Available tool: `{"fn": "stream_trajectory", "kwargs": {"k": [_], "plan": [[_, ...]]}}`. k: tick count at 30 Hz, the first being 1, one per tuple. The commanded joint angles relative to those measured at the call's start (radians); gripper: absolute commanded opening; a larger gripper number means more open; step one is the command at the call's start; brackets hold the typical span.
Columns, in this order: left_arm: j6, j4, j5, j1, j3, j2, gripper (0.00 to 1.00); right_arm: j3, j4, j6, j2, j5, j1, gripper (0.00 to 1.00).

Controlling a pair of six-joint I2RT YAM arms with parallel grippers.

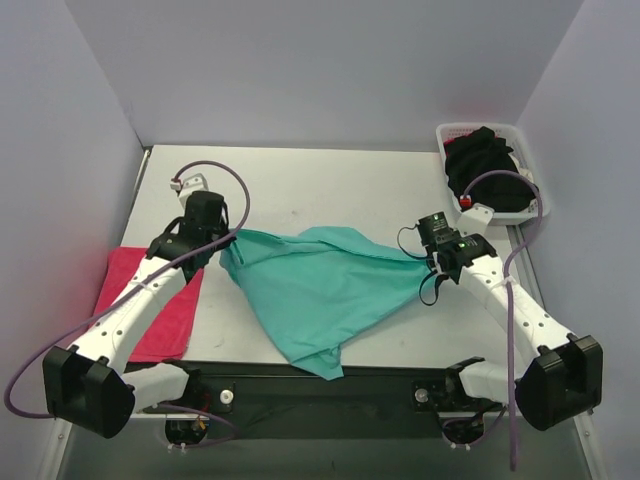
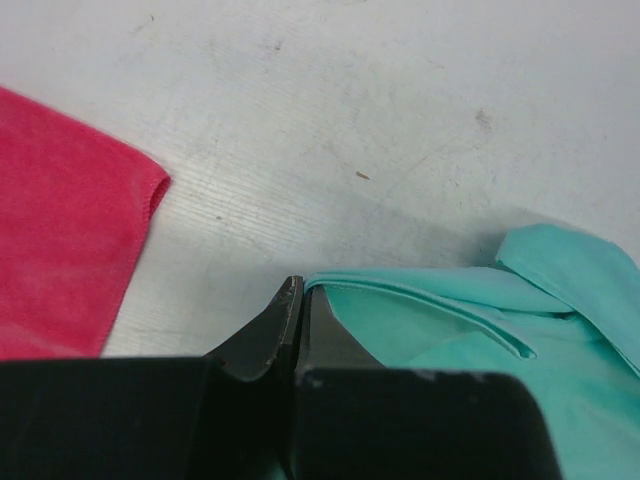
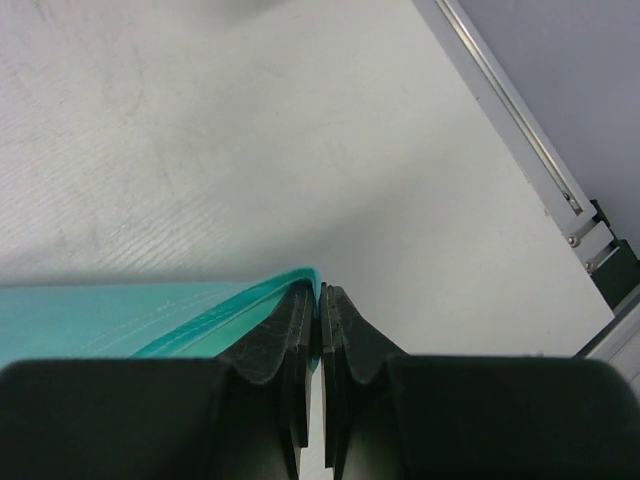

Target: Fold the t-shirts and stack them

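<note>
Your left gripper (image 1: 225,244): jaws pinched together on teal t-shirt (image 1: 320,285) corner. Your right gripper (image 1: 427,262): jaws clamped on opposite corner. Held edge runs 9-to-3 between both grippers; slack body trails toward 6. Pink t-shirt (image 1: 145,305) lies flat at 8 from left gripper, so left arm is nearer.

White table (image 1: 330,190), teal shirt (image 1: 320,285), red shirt (image 1: 118,272), basket (image 1: 455,128)

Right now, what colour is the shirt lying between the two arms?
The t-shirt is teal-green; top external view shows it best.
</note>
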Motion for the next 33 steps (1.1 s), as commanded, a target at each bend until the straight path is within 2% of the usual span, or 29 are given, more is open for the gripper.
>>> {"fn": "stream_trajectory", "kwargs": {"k": [1,8,11,16,21,23,25,26,27,30,33], "plan": [[0.034,-0.013,-0.028,0.027,0.073,-0.031,0.0,0.006,-0.05,-0.032,-0.033,0.057,-0.028,0.0],[0.011,-0.016,-0.048,0.037,0.083,0.001,0.0,-0.009,-0.05,-0.019,-0.03,0.056,-0.07,0.0],[-0.018,0.033,-0.054,0.04,0.096,0.04,0.0,-0.003,-0.049,0.001,0.001,0.05,-0.075,0.0],[-0.043,0.137,-0.059,0.041,0.19,0.207,0.0,0.015,-0.049,0.016,0.061,0.03,-0.075,0.0],[0.003,0.294,-0.039,0.046,0.276,0.376,0.0,-0.008,-0.049,0.039,0.093,0.028,-0.073,0.0],[0.054,0.384,0.001,0.046,0.302,0.438,0.0,-0.018,-0.049,0.048,0.102,0.025,-0.076,0.0],[0.083,0.401,0.056,0.047,0.38,0.492,0.01,-0.028,-0.049,0.06,0.113,0.017,-0.075,0.0],[0.112,0.397,0.069,0.047,0.409,0.541,0.08,-0.029,-0.049,0.065,0.119,0.013,-0.075,0.0],[0.115,0.383,0.081,0.046,0.469,0.561,0.33,-0.029,-0.047,0.067,0.124,0.002,-0.073,0.0],[0.123,0.344,0.093,0.041,0.482,0.581,0.55,-0.028,-0.046,0.073,0.139,-0.003,-0.067,0.0],[0.12,0.355,0.09,0.035,0.404,0.522,0.65,-0.024,-0.04,0.071,0.156,-0.009,-0.065,0.0]]}}
